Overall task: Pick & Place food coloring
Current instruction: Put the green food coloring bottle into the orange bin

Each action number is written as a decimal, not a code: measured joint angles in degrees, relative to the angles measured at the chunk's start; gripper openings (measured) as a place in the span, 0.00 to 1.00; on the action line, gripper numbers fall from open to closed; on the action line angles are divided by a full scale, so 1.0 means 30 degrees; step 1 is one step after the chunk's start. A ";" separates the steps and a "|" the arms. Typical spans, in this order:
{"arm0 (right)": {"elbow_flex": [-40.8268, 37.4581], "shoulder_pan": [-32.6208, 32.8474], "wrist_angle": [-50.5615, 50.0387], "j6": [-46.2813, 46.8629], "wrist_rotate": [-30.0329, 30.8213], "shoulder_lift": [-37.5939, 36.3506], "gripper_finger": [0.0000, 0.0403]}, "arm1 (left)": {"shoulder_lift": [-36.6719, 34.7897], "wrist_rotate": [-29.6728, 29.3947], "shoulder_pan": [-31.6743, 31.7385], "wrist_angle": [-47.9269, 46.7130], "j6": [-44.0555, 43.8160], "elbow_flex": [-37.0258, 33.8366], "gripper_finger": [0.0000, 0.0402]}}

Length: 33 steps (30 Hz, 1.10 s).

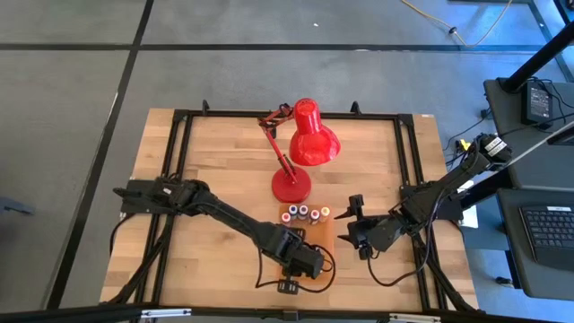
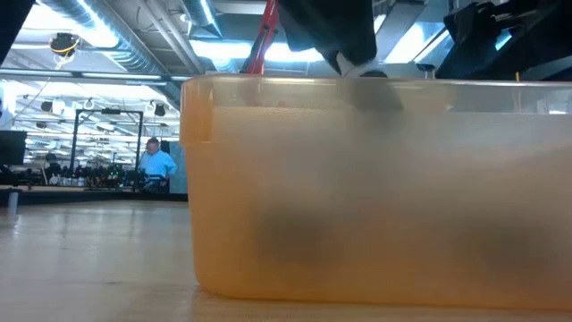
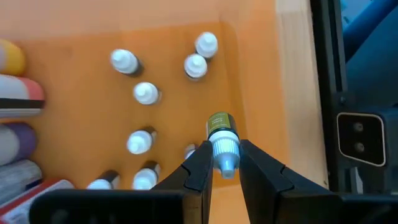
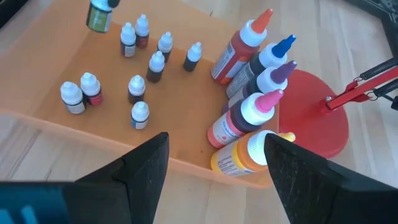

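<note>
Pinched in my left claw [image 3: 225, 163], a small green-bodied dropper bottle [image 3: 222, 140] hangs over the orange tray [image 3: 74, 74], above the other little bottles [image 3: 146, 93]. From above, my arm hides them; my right wrist shows the big squeeze bottles [image 4: 252, 112] leaning beside them. My right claw [image 4: 214, 165] gapes wide, holding nothing, near the tray's edge above the surface [image 1: 215, 161].

Overhead, table-level (tray [image 2: 357, 197] close), 2 wrists.

tray [image 2: 268, 224]: fills low view, contents only a blur | left gripper [image 1: 305, 262]: covers tray's near end from above
</note>
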 joint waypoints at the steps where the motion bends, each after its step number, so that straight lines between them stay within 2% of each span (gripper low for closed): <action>1: 0.0003 0.0000 0.0000 0.0012 0.0000 0.0000 0.66 | 0.0133 0.0163 0.0000 0.0003 -0.0007 0.0000 0.15; 26: 0.0004 0.0000 -0.0073 0.0337 0.0000 0.0015 0.66 | 0.1853 0.1927 0.0364 0.0699 0.0481 -0.0015 0.15; 33: 0.0004 0.0000 -0.0073 0.0350 -0.0007 0.0015 0.66 | 0.1853 0.1885 0.0368 0.0710 0.0481 -0.0015 0.20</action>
